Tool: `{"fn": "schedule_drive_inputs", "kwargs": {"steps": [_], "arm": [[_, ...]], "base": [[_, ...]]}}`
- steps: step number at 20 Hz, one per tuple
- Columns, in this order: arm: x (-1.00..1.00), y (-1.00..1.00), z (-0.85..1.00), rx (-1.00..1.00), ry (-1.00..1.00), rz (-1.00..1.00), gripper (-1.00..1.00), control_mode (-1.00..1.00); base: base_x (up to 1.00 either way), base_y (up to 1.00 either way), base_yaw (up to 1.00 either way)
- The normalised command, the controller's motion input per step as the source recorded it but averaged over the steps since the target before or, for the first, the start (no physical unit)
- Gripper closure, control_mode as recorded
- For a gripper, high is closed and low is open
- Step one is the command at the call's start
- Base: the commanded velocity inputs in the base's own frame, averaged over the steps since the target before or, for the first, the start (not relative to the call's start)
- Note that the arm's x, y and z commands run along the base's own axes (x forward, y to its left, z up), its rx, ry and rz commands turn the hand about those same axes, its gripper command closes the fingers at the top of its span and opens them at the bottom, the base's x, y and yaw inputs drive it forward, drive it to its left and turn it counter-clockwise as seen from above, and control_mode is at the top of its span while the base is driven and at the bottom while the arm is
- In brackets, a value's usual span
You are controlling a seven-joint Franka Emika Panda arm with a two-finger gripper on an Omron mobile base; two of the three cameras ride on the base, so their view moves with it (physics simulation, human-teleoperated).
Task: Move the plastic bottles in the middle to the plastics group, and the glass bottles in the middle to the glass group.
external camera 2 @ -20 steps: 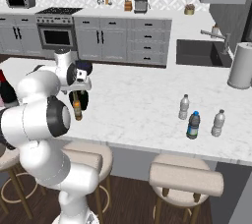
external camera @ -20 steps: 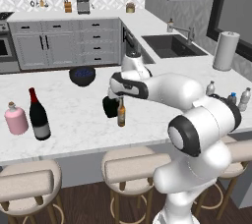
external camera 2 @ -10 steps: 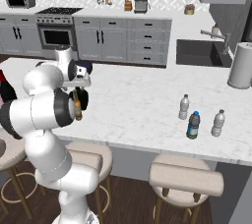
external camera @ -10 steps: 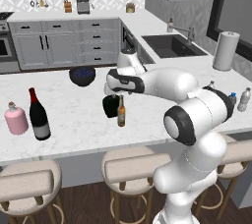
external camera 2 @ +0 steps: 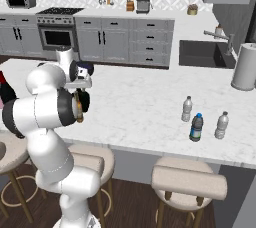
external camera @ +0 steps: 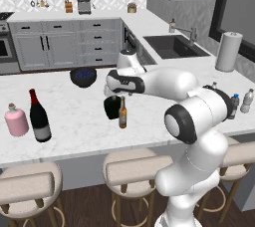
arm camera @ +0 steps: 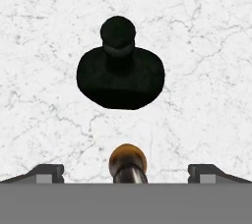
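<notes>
Over marble, hand [arm camera: 126,171] wide open, holding nothing.

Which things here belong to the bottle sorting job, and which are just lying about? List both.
Part of the job:
- amber beer bottle
- black flask
- blue-tinted water bottle
- two clear water bottles
- wine bottle
- pink bottle
- end effector, open above the beer bottle

Just lying about:
- dark bowl
- paper towel roll

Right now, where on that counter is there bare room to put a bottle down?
Bare marble lies between the wine bottle and the black flask, and left of the water bottles. It is crowded where the flask and beer bottle stand under the open gripper.
</notes>
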Motion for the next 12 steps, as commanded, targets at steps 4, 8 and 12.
{"fn": "schedule_drive_inputs", "kwargs": {"steps": [4, 8, 12], "arm": [[0.0, 0.03, -0.16, 0.0, 0.0, 0.0, -1.0, -1.0], [0.0, 0.03, -0.18, 0.0, 0.0, 0.01, -1.0, -1.0], [-0.08, 0.0, -0.12, 0.0, 0.0, 0.0, -1.0, -1.0]], "base": [[0.0, 0.0, 0.0], [0.0, 0.0, 0.0], [0.0, 0.0, 0.0]]}}
